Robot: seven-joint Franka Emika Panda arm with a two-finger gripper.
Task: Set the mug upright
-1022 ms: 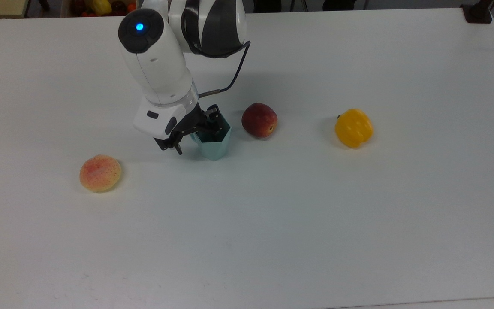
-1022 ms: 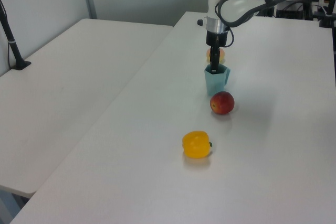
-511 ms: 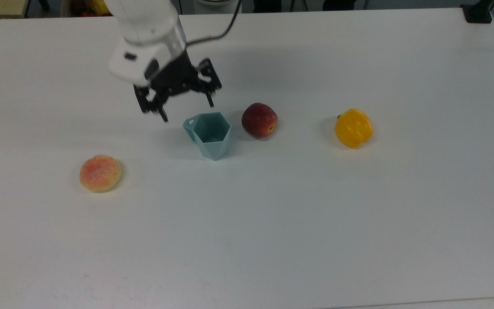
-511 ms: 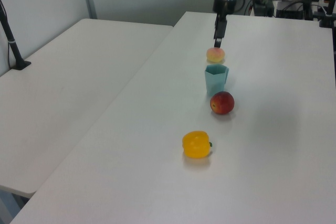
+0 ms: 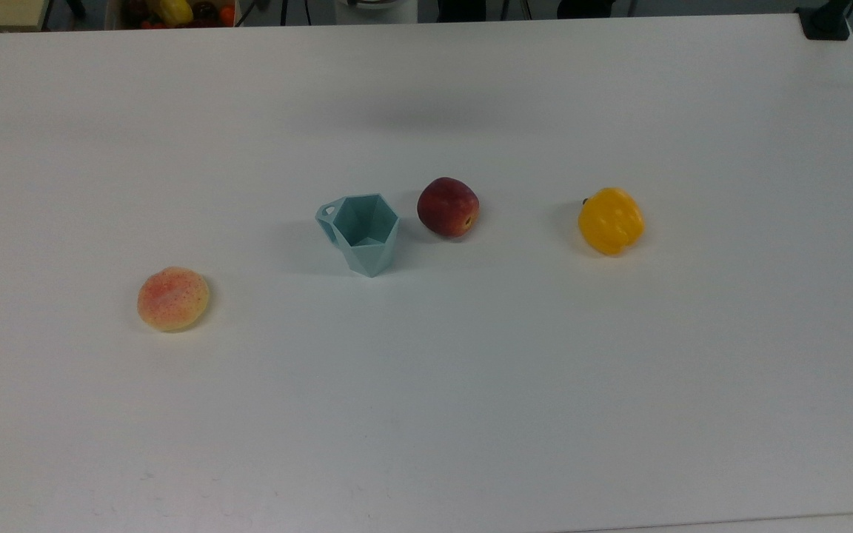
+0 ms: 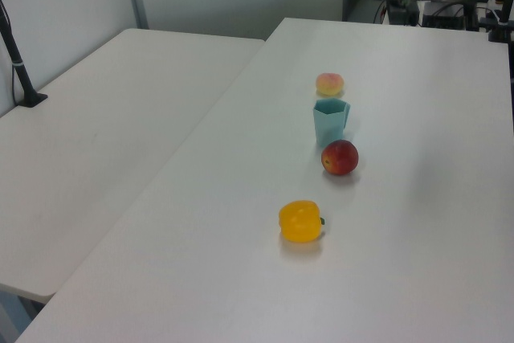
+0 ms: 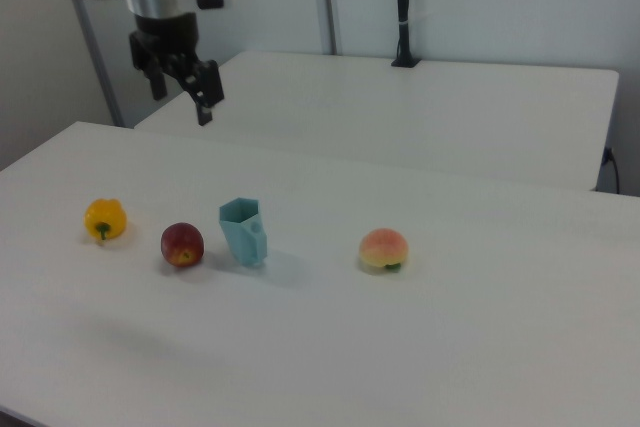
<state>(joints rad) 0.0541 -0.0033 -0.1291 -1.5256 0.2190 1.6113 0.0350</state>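
The pale teal faceted mug stands upright on the white table, mouth up, its small loop handle toward the top view's left. It also stands upright in the left view and in the right view. My gripper hangs high in the air, well above and behind the mug toward the right view's upper left. Its fingers are spread apart and hold nothing.
A red apple lies just to the top view's right of the mug, with a yellow bell pepper farther right. A peach lies to the mug's lower left. A second white table stands behind.
The gripper let go of the mug, rose, and left the top view. The mug stays upright in the same spot.
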